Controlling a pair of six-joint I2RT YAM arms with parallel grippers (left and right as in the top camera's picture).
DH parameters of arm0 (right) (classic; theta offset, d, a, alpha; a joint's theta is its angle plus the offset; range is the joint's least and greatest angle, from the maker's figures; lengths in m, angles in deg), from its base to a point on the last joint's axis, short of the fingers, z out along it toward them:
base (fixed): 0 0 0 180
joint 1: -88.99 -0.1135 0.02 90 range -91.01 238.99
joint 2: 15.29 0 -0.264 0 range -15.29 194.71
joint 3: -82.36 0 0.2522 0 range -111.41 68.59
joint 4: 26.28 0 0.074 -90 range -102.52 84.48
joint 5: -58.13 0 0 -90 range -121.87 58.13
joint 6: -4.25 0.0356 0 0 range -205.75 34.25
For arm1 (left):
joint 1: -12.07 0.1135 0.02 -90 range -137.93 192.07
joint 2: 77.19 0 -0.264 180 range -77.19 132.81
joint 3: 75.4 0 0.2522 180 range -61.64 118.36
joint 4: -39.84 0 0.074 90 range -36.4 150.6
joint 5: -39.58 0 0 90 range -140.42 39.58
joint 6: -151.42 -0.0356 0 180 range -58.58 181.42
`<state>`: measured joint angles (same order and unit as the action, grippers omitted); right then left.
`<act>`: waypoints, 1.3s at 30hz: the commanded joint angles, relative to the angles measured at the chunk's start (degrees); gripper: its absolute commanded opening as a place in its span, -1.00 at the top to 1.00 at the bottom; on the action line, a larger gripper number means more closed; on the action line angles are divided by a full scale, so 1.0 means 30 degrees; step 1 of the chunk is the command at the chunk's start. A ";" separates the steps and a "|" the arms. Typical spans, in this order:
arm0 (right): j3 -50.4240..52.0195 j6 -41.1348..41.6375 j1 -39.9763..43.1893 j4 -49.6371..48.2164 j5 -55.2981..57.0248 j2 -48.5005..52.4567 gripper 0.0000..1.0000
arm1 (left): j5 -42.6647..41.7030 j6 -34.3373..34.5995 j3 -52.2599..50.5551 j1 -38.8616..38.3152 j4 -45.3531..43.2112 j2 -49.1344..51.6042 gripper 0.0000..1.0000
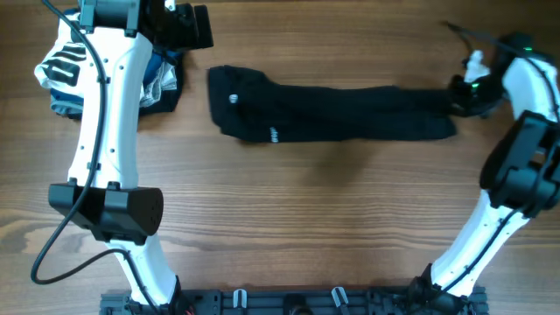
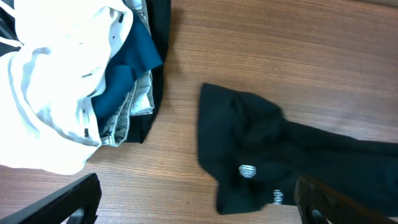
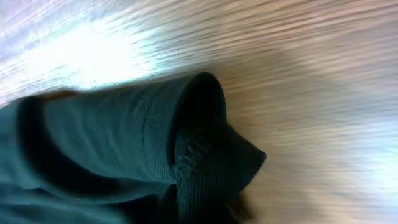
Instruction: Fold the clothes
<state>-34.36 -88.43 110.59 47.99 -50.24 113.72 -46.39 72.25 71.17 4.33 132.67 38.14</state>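
A long black garment (image 1: 332,114) lies stretched left to right across the wooden table. It has small white logos near its left end. My left gripper (image 1: 188,26) hovers open above the table, just beyond the garment's left end (image 2: 280,155), with its fingers (image 2: 199,211) spread wide and empty. My right gripper (image 1: 457,94) is at the garment's right end. In the right wrist view the ribbed cuff (image 3: 205,155) shows at the bottom of the frame, bunched up into the jaws, and the fingers themselves are hidden by fabric.
A pile of other clothes (image 1: 66,70), white, blue and grey, sits at the table's far left corner, and also shows in the left wrist view (image 2: 56,81). The left arm's body (image 1: 109,175) crosses the left side of the table.
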 commanded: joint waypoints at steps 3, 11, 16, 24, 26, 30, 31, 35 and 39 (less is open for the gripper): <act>-0.1413 -0.0539 -0.0211 0.1144 -0.1727 -0.1938 0.91 | 0.0036 0.0044 0.0073 0.0073 -0.0066 -0.0015 -1.00; -0.1268 0.0714 -0.4007 0.2477 -0.1464 -0.2681 0.91 | 0.0029 0.0051 0.0073 0.0066 -0.0131 -0.0007 -1.00; -0.0794 0.2244 -0.7213 0.1290 -0.0874 -0.2324 0.91 | 0.0029 0.0044 0.0073 0.0066 -0.0138 -0.0007 -1.00; -0.0787 0.2951 -1.0921 -0.0372 -0.0860 -0.1552 0.88 | 0.0022 0.0051 0.0073 0.0066 -0.0131 0.0313 -1.00; -0.0787 0.2958 -1.1409 -0.0597 -0.0670 -0.1421 0.30 | 0.0015 0.0044 0.0073 0.0051 -0.0117 0.0532 -1.00; -0.1020 0.2914 -1.1686 -0.0321 -0.0175 -0.1384 -1.00 | -0.0051 0.0044 0.0073 0.0051 0.0000 0.0670 -1.00; -0.1413 0.2878 -1.1504 0.0080 -0.0168 -0.1399 -0.99 | -0.0080 0.0044 0.0073 0.0051 0.0022 0.0670 -1.00; -0.4284 0.1938 -1.0098 0.2900 0.0357 -0.1676 -0.99 | -0.2404 -0.0896 0.0051 0.0051 0.0029 0.1195 -1.00; -0.5115 0.1829 -0.8728 0.3891 0.1122 -0.2098 -1.00 | -0.4386 -0.3169 -0.0087 0.0095 0.0255 0.2987 -1.00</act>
<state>-48.09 -81.54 81.70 58.48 -49.56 108.52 -52.94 69.17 71.19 4.33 133.08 41.48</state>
